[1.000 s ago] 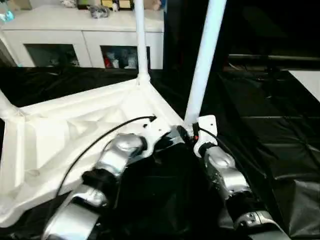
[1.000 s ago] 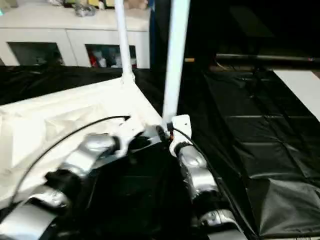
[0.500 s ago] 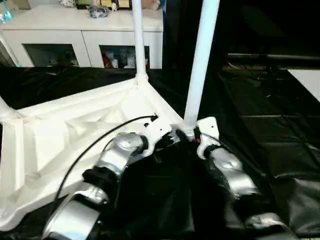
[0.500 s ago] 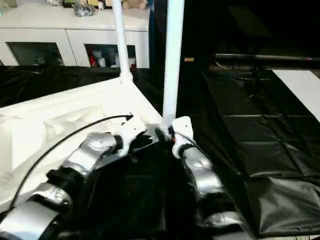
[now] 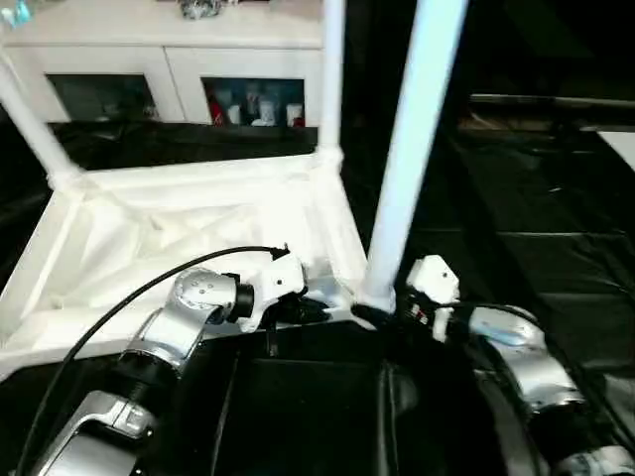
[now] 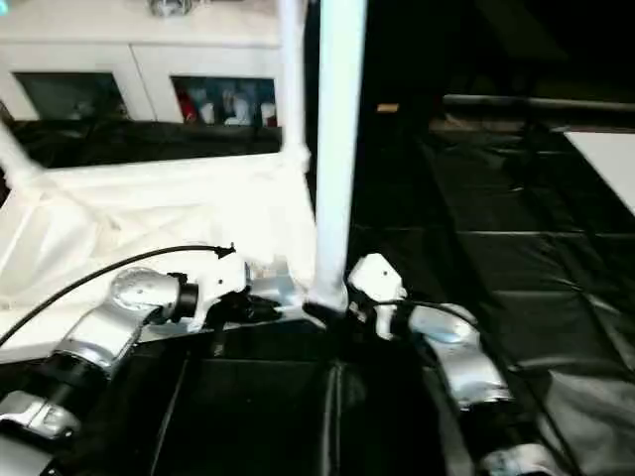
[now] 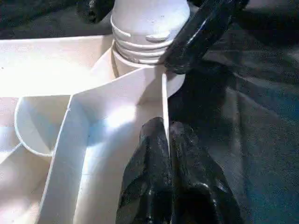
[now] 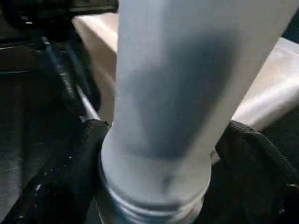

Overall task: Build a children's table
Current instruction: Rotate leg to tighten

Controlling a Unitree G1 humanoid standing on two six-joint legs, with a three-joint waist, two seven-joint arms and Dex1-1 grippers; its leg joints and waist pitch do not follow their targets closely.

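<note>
Left jaws (image 7: 168, 154): pressed together on the thin side wall of the children's table (image 5: 149, 228), just short of its near corner socket
Right jaws (image 8: 154, 163): spread, one black finger (image 8: 60, 186) on each side of the near leg (image 5: 412, 149) at its threaded base; whether the fingers touch the tube I cannot tell
Near leg: upright in the corner socket between the two jaws, its thread ridges visible above the socket rim
Children's table: upside down on the black-sheeted worktop (image 5: 536, 208), ribbed underside up, stretching away from the left jaws
Other legs: one (image 5: 332, 69) stands in the corner beyond the near leg, another (image 5: 30, 124) at the far corner on the left-jaw side, tilted
Cabinet (image 5: 169, 50): white, glass doors, beyond the worktop, well apart from both jaws
</note>
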